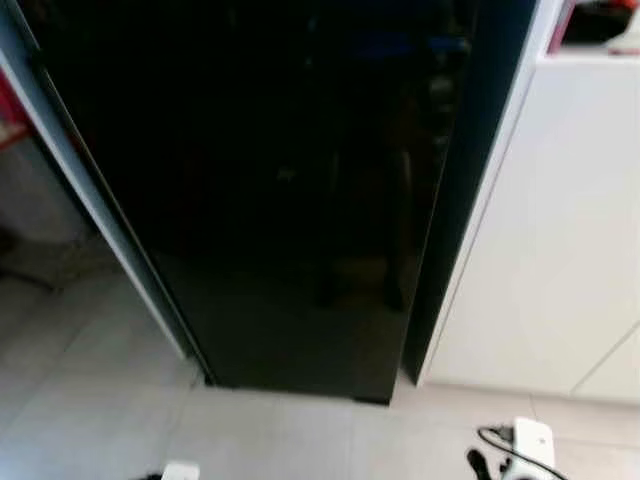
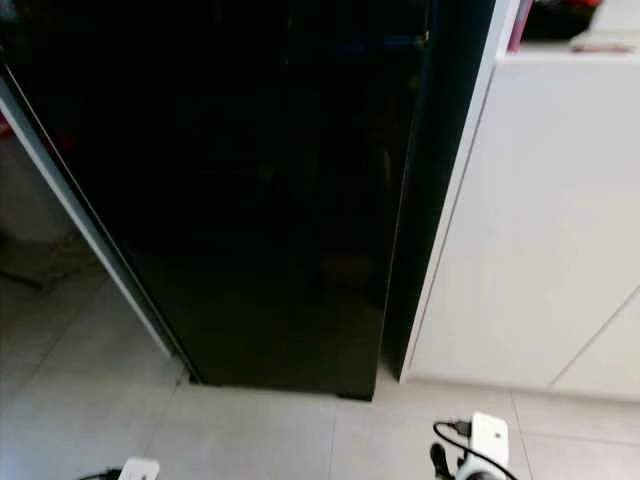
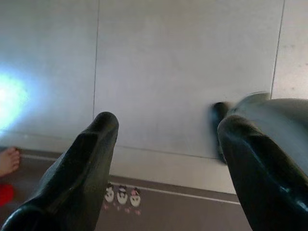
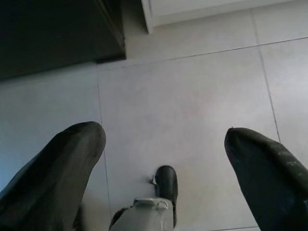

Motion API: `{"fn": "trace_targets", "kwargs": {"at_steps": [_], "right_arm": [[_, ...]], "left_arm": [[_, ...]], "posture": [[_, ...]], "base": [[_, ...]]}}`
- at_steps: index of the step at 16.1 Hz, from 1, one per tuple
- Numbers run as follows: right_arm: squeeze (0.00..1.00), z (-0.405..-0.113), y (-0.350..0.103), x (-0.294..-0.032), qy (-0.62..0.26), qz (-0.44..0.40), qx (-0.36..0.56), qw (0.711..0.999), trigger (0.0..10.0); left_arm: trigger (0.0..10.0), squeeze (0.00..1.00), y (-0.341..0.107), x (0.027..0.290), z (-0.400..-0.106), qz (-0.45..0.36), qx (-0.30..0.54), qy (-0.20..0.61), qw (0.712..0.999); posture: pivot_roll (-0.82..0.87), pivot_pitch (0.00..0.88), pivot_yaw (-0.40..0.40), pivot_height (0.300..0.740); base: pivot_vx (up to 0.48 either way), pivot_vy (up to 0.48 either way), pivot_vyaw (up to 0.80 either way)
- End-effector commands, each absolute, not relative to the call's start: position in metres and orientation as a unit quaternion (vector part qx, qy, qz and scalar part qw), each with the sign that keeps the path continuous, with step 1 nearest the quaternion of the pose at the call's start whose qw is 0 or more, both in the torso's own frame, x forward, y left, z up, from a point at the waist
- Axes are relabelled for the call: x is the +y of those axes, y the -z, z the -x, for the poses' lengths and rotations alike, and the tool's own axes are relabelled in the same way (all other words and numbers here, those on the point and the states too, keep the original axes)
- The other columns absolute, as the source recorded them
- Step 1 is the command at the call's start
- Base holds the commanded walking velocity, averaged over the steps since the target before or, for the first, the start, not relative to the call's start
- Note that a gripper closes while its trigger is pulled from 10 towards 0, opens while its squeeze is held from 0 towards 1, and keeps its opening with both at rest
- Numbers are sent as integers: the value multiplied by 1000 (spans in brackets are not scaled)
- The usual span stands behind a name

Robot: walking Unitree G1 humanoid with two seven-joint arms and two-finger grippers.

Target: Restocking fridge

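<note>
The robot stands facing the fridge [image 1: 270, 190], a tall appliance with a glossy black door that is closed and reflects only dim shapes. A white cabinet [image 1: 550, 250] stands just beside it on the robot's right, and a pale tiled floor [image 1: 300, 440] runs up to both. The left gripper [image 3: 163, 144] hangs low and points at the floor, its 2 black fingers spread wide with nothing between them; a person's bare foot [image 3: 8, 160] shows at the edge of that wrist view, beside a mat with small printed figures. The right gripper [image 4: 163, 144] also hangs toward the tiles, fingers spread and empty, with the robot's own foot [image 4: 166, 183] below it. By my reading, restocking has barely started: the door is not yet opened, no groceries are held, and something red on the cabinet top [image 1: 600, 20] is too blurred to identify.
</note>
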State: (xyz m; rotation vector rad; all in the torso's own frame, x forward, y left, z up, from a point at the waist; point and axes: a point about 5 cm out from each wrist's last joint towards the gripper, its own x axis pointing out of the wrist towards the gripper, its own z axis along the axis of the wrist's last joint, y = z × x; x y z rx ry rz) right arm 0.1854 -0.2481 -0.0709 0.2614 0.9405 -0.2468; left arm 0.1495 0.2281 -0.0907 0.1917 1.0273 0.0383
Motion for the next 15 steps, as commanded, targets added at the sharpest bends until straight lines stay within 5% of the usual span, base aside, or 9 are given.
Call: {"fn": "trace_targets", "kwargs": {"at_steps": [1,15], "right_arm": [[0,-193,69,-240,111,-133,443,880,10000],[0,-194,69,-242,117,-128,449,877,10000]], "left_arm": [[10000,0,89,236,-149,-93,492,-28,865],[10000,0,89,236,-149,-75,493,-42,866]], "posture": [[19,0,1,740],[31,0,-10,740]], "base": [[0,480,0],[0,480,-57]]}}
